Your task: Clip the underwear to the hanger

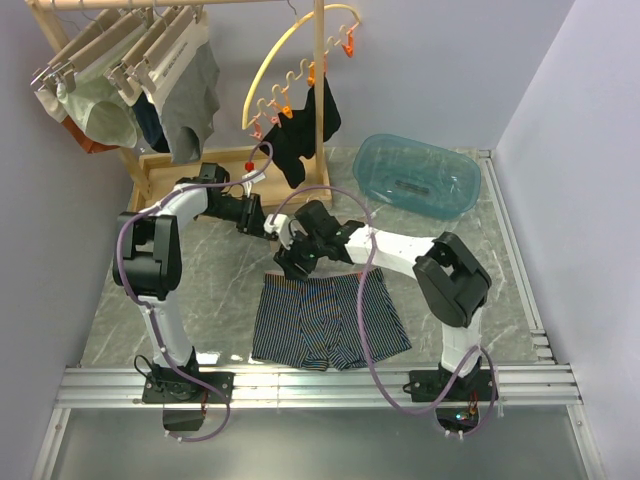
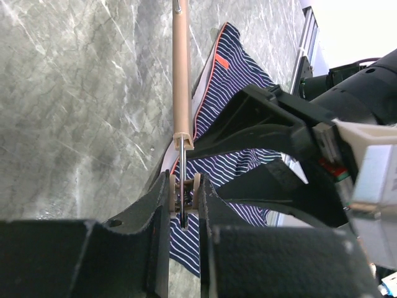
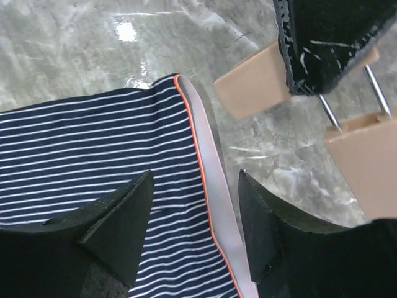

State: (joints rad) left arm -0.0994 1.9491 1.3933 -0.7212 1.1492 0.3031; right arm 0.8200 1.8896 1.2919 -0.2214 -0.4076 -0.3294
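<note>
clip-loading step: left hand [image 2: 184,208] clenched on the hanger [image 2: 181,93] clip [image 3: 251,84] just beyond the underwear [image 1: 330,320] waistband [image 3: 208,155], underwear flat on table [image 1: 200,290]; right hand [image 3: 195,230] released, straddling waistband, next likely pinch and lift it into clip.

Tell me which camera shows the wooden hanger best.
Left wrist: the hanger runs lengthwise up the frame, one clip pinched in the left gripper. The right wrist shows only pale clip blocks close up; in the top view the arms mostly hide it.
</note>
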